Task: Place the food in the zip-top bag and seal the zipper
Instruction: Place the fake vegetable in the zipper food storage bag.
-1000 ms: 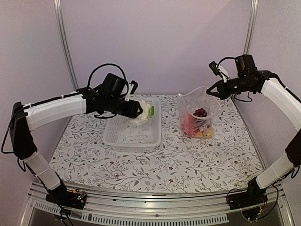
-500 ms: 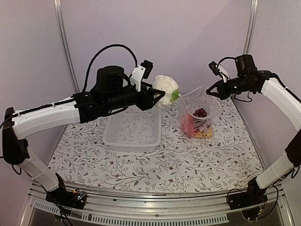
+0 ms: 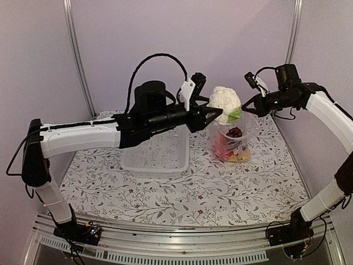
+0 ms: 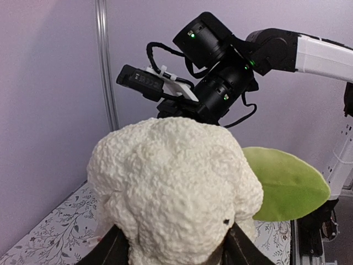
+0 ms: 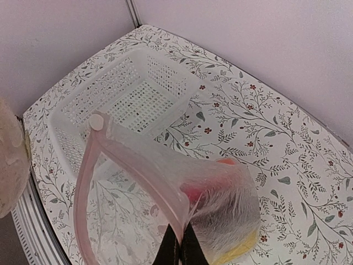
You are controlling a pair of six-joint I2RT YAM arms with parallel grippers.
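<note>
My left gripper (image 3: 215, 114) is shut on the white cauliflower (image 3: 224, 102) with its green leaf (image 3: 235, 115), held in the air just above the mouth of the clear zip-top bag (image 3: 234, 135). In the left wrist view the cauliflower (image 4: 171, 187) fills the frame between my black fingers (image 4: 113, 248). My right gripper (image 3: 246, 107) is shut on the bag's mouth edge and holds it up and open. The pinkish zipper (image 5: 135, 160) curves round the open mouth, pinched at my right gripper (image 5: 181, 249). Grapes (image 3: 235, 132), red fruit (image 3: 220, 144) and yellow pieces (image 3: 240, 157) lie inside the bag.
The white slotted basket (image 3: 156, 150) stands on the floral table left of the bag; it also shows in the right wrist view (image 5: 132, 94). Metal frame posts (image 3: 75, 55) rise at the back corners.
My left arm has lifted the cauliflower out of the basket and carried it right, to just above the bag's mouth. The right arm and bag have not moved.
</note>
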